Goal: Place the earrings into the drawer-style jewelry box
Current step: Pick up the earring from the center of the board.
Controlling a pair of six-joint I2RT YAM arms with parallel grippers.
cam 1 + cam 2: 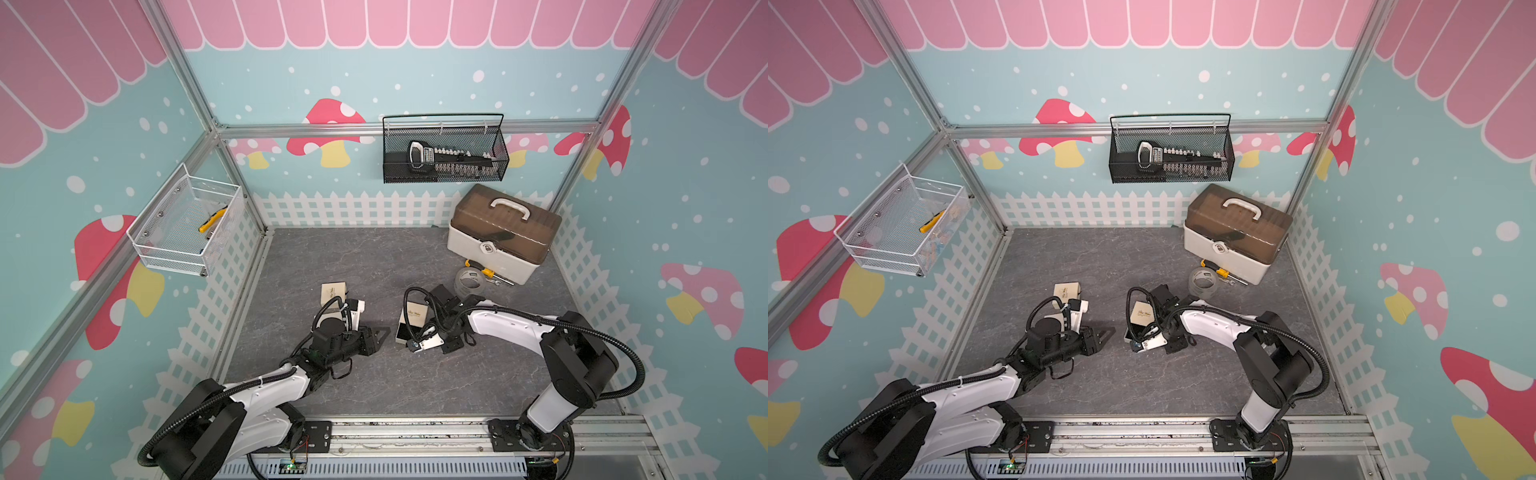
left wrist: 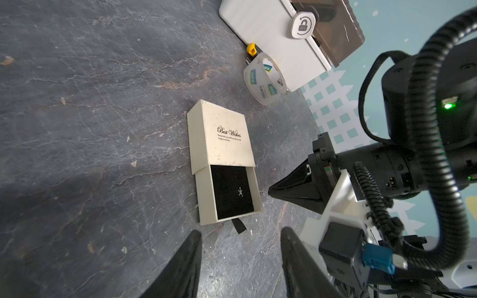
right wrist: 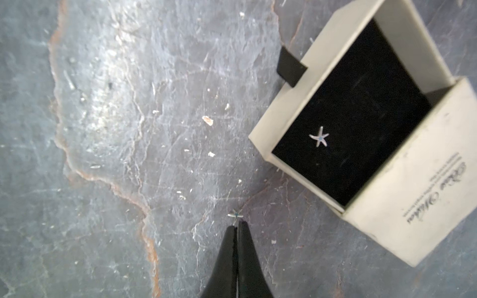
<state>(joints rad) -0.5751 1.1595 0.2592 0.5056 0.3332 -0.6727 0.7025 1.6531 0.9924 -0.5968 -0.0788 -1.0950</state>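
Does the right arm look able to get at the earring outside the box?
Likely yes: the loose earring sits right at the tip of the right gripper, jaws together, with nothing between them.

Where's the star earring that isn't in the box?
In the right wrist view, the loose earring is at the closed tips of the right gripper, just outside the open drawer.

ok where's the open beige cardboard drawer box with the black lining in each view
In a top view: open beige drawer box mid-table, beside the right arm.
In a top view: same spot.
Left wrist: mid-frame, between the left gripper and the clear tape roll.
Right wrist: beside the right gripper, partly cut off.
Shared landmark: the script lettering on its sleeve.
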